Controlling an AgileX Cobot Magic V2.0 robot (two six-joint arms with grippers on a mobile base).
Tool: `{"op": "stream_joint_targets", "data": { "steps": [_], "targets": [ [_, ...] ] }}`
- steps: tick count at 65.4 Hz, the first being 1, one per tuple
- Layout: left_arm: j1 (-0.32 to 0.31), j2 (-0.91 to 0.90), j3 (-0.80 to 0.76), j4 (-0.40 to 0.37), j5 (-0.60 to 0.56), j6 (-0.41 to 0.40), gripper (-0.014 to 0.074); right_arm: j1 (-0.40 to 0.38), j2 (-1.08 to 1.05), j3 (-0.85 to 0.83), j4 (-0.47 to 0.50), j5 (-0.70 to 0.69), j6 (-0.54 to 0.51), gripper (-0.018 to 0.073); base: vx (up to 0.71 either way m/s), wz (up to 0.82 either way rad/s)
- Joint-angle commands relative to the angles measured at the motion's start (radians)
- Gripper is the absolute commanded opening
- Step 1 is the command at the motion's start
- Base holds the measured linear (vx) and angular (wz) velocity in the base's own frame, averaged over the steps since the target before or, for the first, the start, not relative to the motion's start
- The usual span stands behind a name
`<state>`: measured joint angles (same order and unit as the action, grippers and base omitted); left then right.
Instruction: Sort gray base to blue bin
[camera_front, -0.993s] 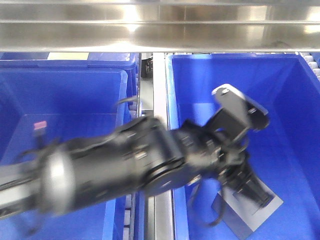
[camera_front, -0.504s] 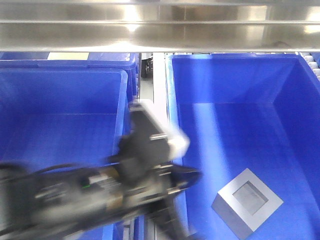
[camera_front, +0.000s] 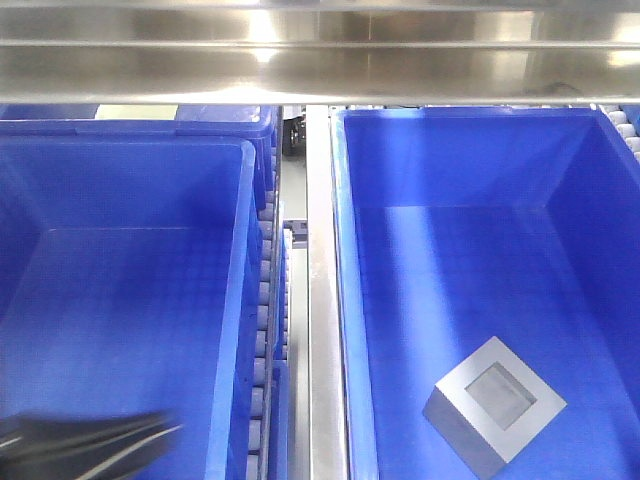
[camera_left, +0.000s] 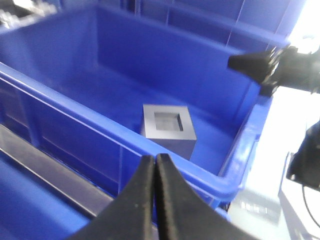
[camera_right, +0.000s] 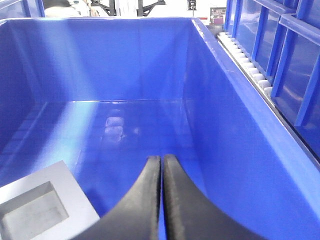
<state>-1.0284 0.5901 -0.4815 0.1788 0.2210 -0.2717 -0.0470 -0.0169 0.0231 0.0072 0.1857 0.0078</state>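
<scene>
The gray base (camera_front: 495, 405) rests recess-up on the floor of the blue bin (camera_front: 352, 300), lower right of the front view. My left tool (camera_left: 154, 165) and right tool (camera_right: 161, 165) are both closed, empty.

Arm out of the blue bin (camera_front: 345, 250) — gray base (camera_front: 494, 404) unobstructed

second blue tub (camera_front: 130, 290), roller rail (camera_front: 268, 300), steel shelf (camera_front: 320, 60)
</scene>
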Motion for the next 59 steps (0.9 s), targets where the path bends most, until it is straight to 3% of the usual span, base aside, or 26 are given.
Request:
{"op": "stream_joint_targets", "data": {
  "steps": [1,23,59],
  "targets": [
    [-0.003,-0.126,0.026,-0.007,-0.030,-0.005,-0.0006,0.000,0.001,0.006,-0.007,-0.038,-0.008,-0.0005,0.00,0.00],
    [-0.003,-0.449,0.062,-0.041,0.196,-0.005,-0.0006,0.000,0.001,0.006,-0.007,-0.038,-0.008,-0.0005,0.00,0.00],
    [-0.003,-0.466,0.062,-0.039,0.204,-0.005,-0.0006,0.000,0.001,0.006,-0.007,-0.038,-0.008,-0.0005,0.00,0.00]
  ]
}}
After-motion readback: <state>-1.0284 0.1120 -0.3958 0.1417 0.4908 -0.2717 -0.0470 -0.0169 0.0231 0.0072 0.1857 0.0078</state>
